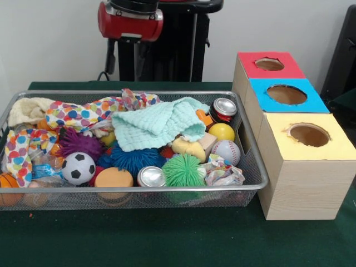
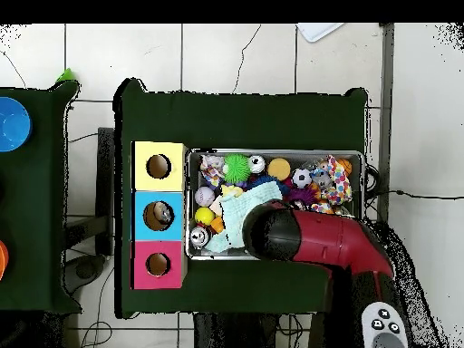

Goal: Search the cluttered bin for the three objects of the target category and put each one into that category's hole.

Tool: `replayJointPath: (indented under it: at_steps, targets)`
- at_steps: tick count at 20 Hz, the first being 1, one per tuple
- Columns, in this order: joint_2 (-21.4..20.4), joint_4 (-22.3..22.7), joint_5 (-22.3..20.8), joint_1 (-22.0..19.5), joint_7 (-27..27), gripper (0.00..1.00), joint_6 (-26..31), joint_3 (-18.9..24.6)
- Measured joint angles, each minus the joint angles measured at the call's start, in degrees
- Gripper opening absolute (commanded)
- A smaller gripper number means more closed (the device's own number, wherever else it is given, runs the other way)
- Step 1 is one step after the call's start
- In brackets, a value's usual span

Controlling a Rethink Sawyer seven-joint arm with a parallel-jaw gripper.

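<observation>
Tabletop (image 1: 167, 239): dark green cloth, bare along the near edge.
Bin (image 1: 261, 179): silver wire mesh, left of the boxes, crowded to the rim.
Near row in bin: small basketball (image 1: 8, 181) at far left, soccer ball (image 1: 78, 168), orange foam ball (image 1: 113, 179), silver can (image 1: 151, 177) lying end-on, green spiky ball (image 1: 183, 170), crumpled wrapper (image 1: 222, 173) at the right corner.
Middle of bin: purple spiky ball (image 1: 78, 143), blue spiky ball (image 1: 132, 158), baseball (image 1: 226, 151), yellow ball (image 1: 221, 132).
Far part of bin: mint knit cloth (image 1: 158, 125) draped over the heap, polka-dot fabric (image 1: 78, 115) to its left, cream cloth (image 1: 28, 110) in the far left corner, red can (image 1: 223, 109) at the far right corner.
Boxes: three wooden boxes in a row just right of the bin, each top with a round hole; yellow top (image 1: 328, 146) nearest, blue top (image 1: 308, 103) next, red top (image 1: 292, 69) farthest.
Arm (image 2: 317, 240): red and black, over the bin's far side in the overhead view, hiding what lies beneath.
Jaws: hidden under the arm in the overhead view, in sight below the red housing in the front view; open.
</observation>
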Motion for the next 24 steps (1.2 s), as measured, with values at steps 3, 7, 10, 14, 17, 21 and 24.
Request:
replayJointPath:
  at_steps: [3, 7, 10, 14, 17, 21, 24]
  targets:
    - [0.84, -2.34, -1.44, -1.67, 0.00, 1.00, 0.01, 1.53]
    - [1.83, -4.01, -2.73, -2.96, 0.00, 1.00, 0.01, 2.78]
    - [3.01, -5.65, -4.28, -4.19, 0.00, 1.00, 0.01, 4.18]
    - [4.57, -7.45, -6.23, -5.61, 0.00, 1.00, 0.04, 5.97]
    - [6.04, -9.07, -8.19, -6.52, -0.01, 1.00, 0.01, 7.44]
    - [7.63, -10.60, -10.86, -7.50, -0.01, 1.00, 0.01, 9.46]
    - [8.50, -11.30, -12.36, -8.23, -0.01, 1.00, 0.02, 10.91]
